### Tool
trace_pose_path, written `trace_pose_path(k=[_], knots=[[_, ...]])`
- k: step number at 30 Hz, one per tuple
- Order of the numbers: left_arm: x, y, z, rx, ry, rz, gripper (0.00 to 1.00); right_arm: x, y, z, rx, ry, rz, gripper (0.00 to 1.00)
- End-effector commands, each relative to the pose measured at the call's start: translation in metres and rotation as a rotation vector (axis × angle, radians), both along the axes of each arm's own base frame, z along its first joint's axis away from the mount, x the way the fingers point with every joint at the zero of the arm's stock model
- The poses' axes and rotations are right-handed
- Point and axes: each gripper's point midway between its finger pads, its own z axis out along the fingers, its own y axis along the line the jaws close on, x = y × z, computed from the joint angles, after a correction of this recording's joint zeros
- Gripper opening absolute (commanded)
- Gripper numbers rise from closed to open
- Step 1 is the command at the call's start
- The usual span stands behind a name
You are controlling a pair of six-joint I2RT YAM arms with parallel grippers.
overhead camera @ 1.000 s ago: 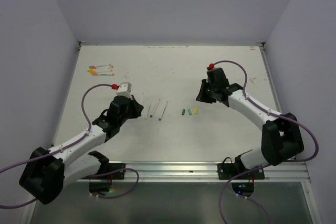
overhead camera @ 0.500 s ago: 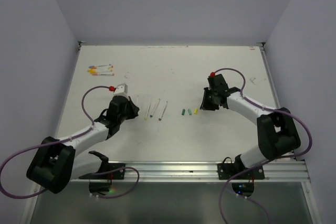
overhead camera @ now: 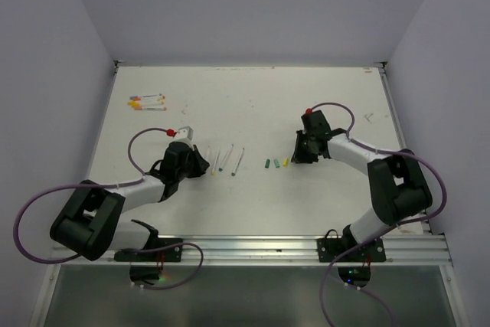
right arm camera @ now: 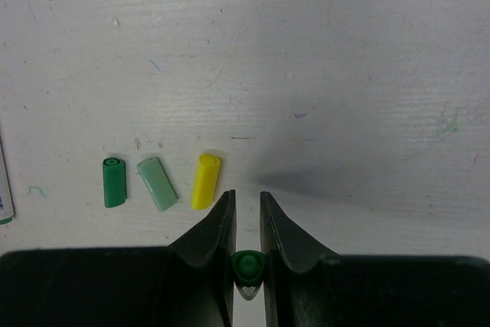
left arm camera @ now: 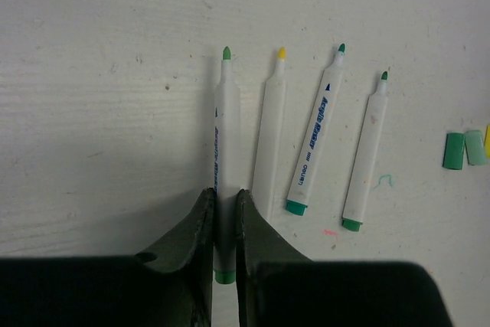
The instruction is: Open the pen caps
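The right gripper (right arm camera: 247,195) is closed to a thin gap and pinches a dark green cap (right arm camera: 249,266) deep between its fingers. Seen from its wrist, three loose caps lie on the table (overhead camera: 245,105) at about 9 o'clock from the fingertips. They form a row: a dark green one (right arm camera: 113,181), a pale green one (right arm camera: 157,183) and a yellow one (right arm camera: 205,181), which is nearest the fingers.

The left gripper (left arm camera: 223,193) stands narrow, one finger on each side of a white pen (left arm camera: 225,128). The pen's bare green tip points to 12 o'clock. I cannot tell whether the fingers press on it or only flank it. Three more uncapped pens (left arm camera: 315,143) lie side by side at its 3 o'clock, tips also toward 12.

From above, a small cluster of capped pens (overhead camera: 147,102) sits at the table's 10 o'clock, well apart from both grippers.
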Motion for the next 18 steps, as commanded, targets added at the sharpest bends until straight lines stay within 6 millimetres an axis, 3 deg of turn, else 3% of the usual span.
trace_pose_path(k=[1, 7, 11, 18], knots=[[0.007, -0.01, 0.006, -0.045, -0.045, -0.032, 0.13, 0.007, 0.003, -0.002, 0.016, -0.014, 0.008, 0.01], [0.005, -0.013, -0.001, -0.066, -0.015, -0.031, 0.17, 0.007, 0.011, -0.005, 0.058, -0.012, 0.025, 0.08], [0.003, -0.012, -0.005, -0.067, -0.001, -0.021, 0.22, 0.006, 0.011, -0.011, 0.057, -0.006, 0.02, 0.19], [-0.001, -0.009, -0.012, -0.067, 0.021, -0.007, 0.26, 0.004, 0.012, -0.015, 0.062, 0.0, 0.022, 0.27]])
